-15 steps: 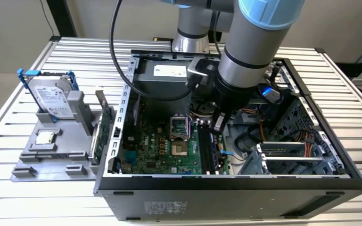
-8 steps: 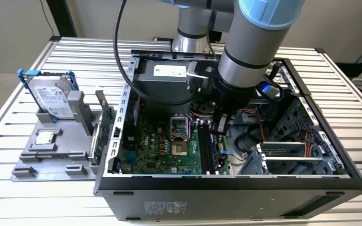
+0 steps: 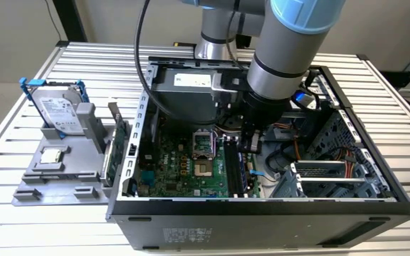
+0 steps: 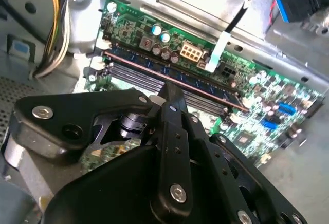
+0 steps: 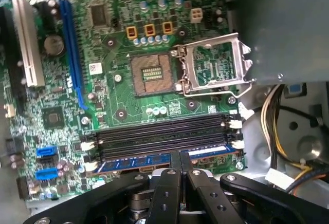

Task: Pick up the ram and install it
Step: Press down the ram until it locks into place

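One arm (image 3: 283, 48), one claw (image 5: 180, 175). One open computer case (image 3: 262, 208) on one slatted surface (image 3: 20, 234). One motherboard (image 5: 118, 90) inside. One ram (image 5: 139, 161) stick, standing in slot. Three black memory slots (image 5: 164, 131) bare beside it. One CPU socket (image 5: 151, 73), one hinged socket frame (image 5: 213, 64). One hard drive (image 3: 57, 111) upright in one grey holder (image 3: 55, 176).

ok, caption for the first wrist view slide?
Gripper pressing the ram into the outermost black slot of the motherboard.
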Robot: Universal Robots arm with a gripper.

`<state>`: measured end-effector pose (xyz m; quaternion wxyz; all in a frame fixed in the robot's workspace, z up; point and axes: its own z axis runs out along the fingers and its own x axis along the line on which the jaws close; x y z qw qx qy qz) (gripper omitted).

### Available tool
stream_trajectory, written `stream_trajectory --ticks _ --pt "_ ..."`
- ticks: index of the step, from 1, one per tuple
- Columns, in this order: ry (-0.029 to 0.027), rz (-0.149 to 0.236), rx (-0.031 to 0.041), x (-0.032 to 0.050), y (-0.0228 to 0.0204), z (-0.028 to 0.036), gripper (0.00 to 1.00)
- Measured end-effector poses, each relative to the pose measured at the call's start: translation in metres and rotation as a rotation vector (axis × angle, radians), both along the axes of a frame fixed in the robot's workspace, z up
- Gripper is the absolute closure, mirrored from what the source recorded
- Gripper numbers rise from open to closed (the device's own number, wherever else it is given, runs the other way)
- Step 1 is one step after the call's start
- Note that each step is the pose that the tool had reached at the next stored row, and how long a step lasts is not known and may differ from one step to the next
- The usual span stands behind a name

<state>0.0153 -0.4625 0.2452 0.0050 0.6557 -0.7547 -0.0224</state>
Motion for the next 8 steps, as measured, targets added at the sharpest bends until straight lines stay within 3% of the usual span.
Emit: stream_trajectory --ticks 8 --pt "0.0000 0.126 -0.0001 0.0000 -0.0002 -0.0007 1.00"
